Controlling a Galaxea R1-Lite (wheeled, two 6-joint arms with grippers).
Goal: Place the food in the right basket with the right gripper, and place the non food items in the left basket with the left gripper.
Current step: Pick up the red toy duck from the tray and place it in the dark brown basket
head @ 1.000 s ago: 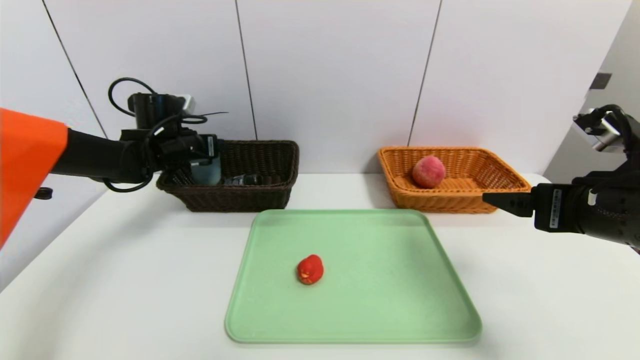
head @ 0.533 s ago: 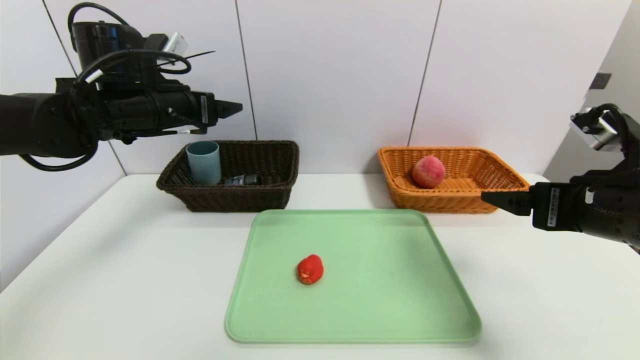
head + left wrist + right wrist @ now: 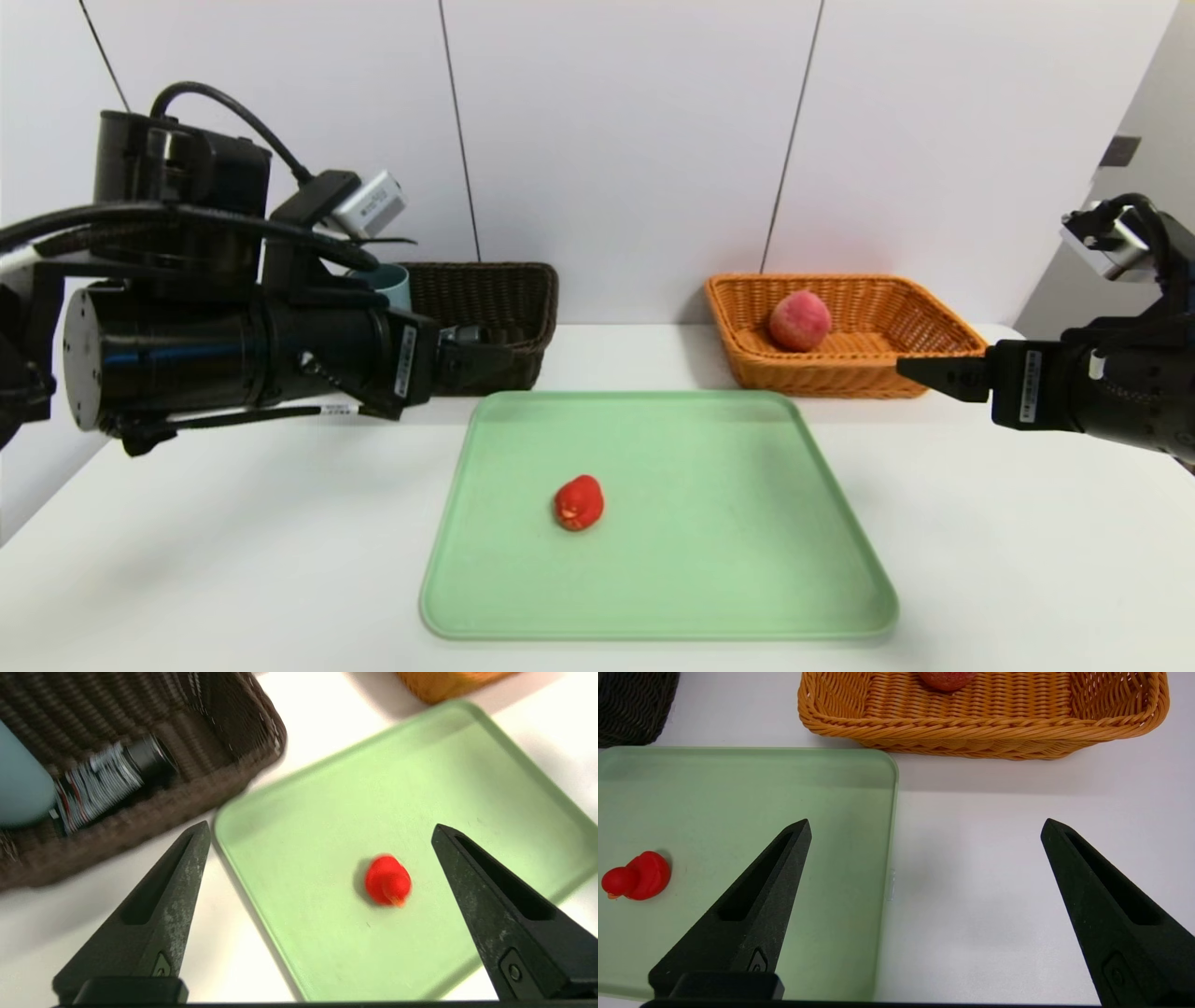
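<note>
Now, with left gripper (image 3: pixel 321 830) wide open and empty, reaching for red toy (image 3: pixel 579 503); next, lower over green tray (image 3: pixel 659 628) and close gently.

The robot's left arm (image 3: pixel 187 345) is glossy black and cylindrical, with looping black cables (image 3: pixel 224 98), a silver box (image 3: pixel 371 205) and a white barcode label (image 3: pixel 405 361)

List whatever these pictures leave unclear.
- Blue-grey cup: its lower part is behind the left arm in the head view; the left wrist view cuts it off at the edge.
- Squeeze tube: its printing is too blurred to read in the left wrist view.
- Peach: the right wrist view's edge cuts off most of it.
</note>
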